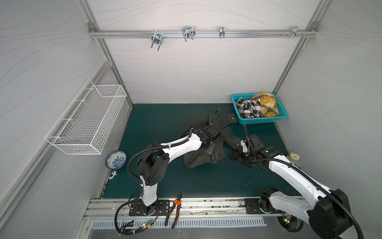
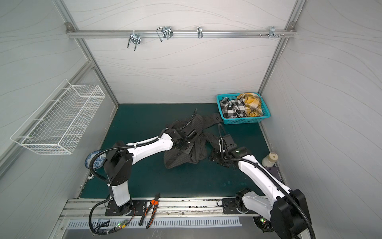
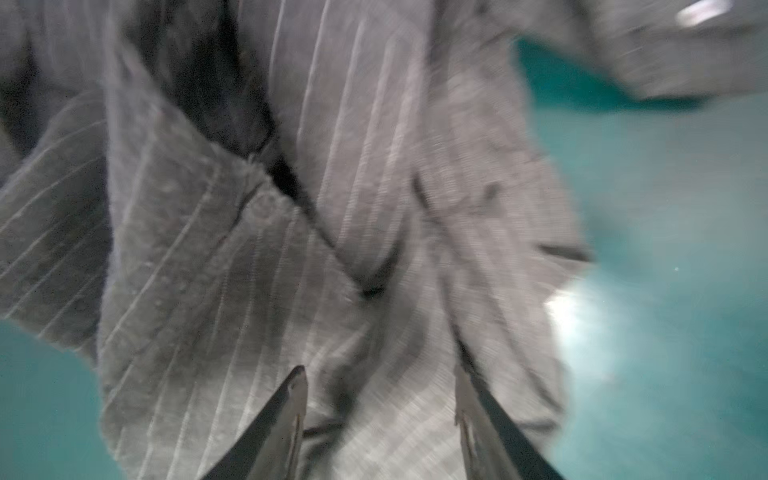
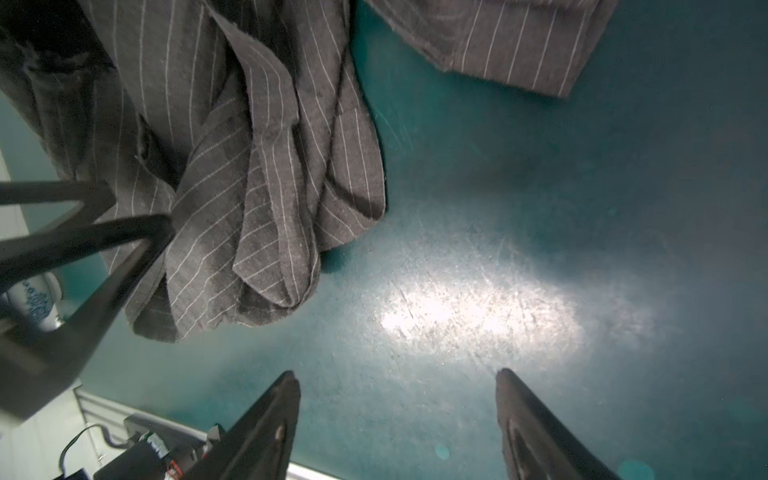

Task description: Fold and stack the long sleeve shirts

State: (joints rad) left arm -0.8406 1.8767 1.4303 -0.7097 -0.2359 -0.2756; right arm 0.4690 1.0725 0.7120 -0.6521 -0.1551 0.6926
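A dark grey pinstriped long sleeve shirt (image 1: pixel 196 161) (image 2: pixel 175 160) lies crumpled in the middle of the green mat (image 1: pixel 157 128). One sleeve with a cuff (image 1: pixel 229 118) stretches toward the back right. My left gripper (image 1: pixel 206 148) (image 2: pixel 184 148) is above the shirt's middle. In the blurred left wrist view its jaws (image 3: pixel 380 365) stand apart with striped cloth (image 3: pixel 291 208) bunched below them. My right gripper (image 1: pixel 238 158) (image 4: pixel 397 374) is open over bare mat beside a folded-up edge of the shirt (image 4: pixel 249 187), holding nothing.
A teal basket (image 1: pixel 260 122) at the back right holds a black-and-white plaid garment (image 1: pixel 248 107) and a yellow plaid one (image 1: pixel 266 103). A white wire basket (image 1: pixel 88 120) hangs on the left wall. A blue-patterned bowl (image 1: pixel 116 159), pliers (image 1: pixel 173 209) and a white jar (image 1: pixel 294 158) lie round the mat's edges.
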